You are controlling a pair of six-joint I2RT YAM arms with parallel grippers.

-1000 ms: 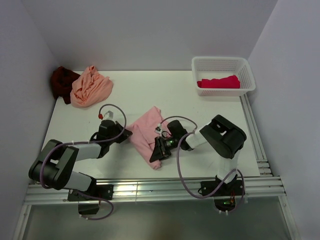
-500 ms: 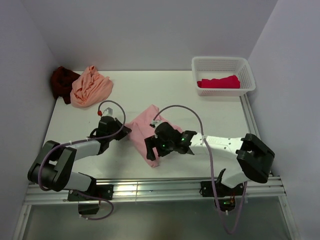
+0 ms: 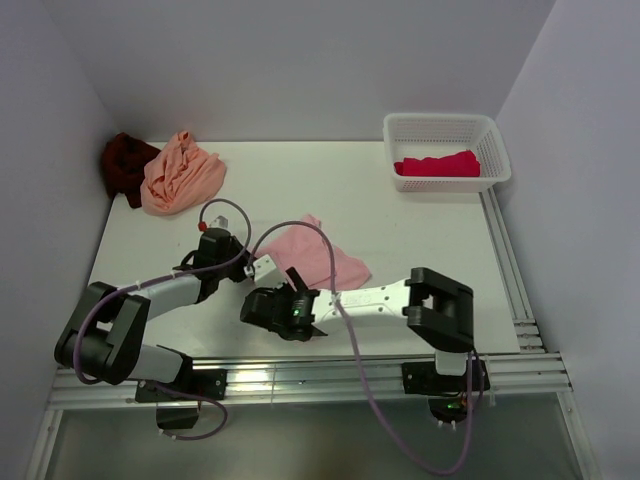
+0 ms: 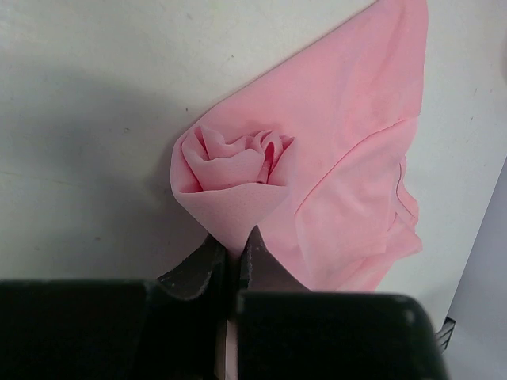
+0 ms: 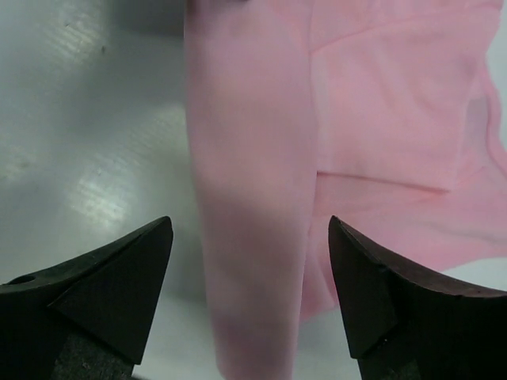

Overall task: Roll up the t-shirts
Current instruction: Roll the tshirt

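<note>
The light pink t-shirt (image 3: pixel 325 255) lies mid-table, partly rolled along its near-left edge. My left gripper (image 3: pixel 250 268) is shut on the roll's end, which shows as a spiral in the left wrist view (image 4: pixel 238 166) just beyond the gripper (image 4: pixel 234 245). My right gripper (image 3: pixel 275 308) is open and straddles the rolled part (image 5: pixel 253 198), its fingers (image 5: pixel 119 277) either side without touching. The peach-orange t-shirt (image 3: pixel 180 172) and the dark maroon t-shirt (image 3: pixel 122 165) lie crumpled at the back left. The bright red t-shirt (image 3: pixel 438 163) lies in the basket.
A white lattice basket (image 3: pixel 445 122) stands at the back right corner. Walls close the table at the left, back and right. A metal rail (image 3: pixel 300 375) runs along the near edge. The right arm reaches leftward across the near middle.
My right arm has turned its gripper and shifted slightly left, ending over the shirt's near-left edge. The pink shirt's shape has shifted and its edge is rolled. The left gripper has barely moved.
</note>
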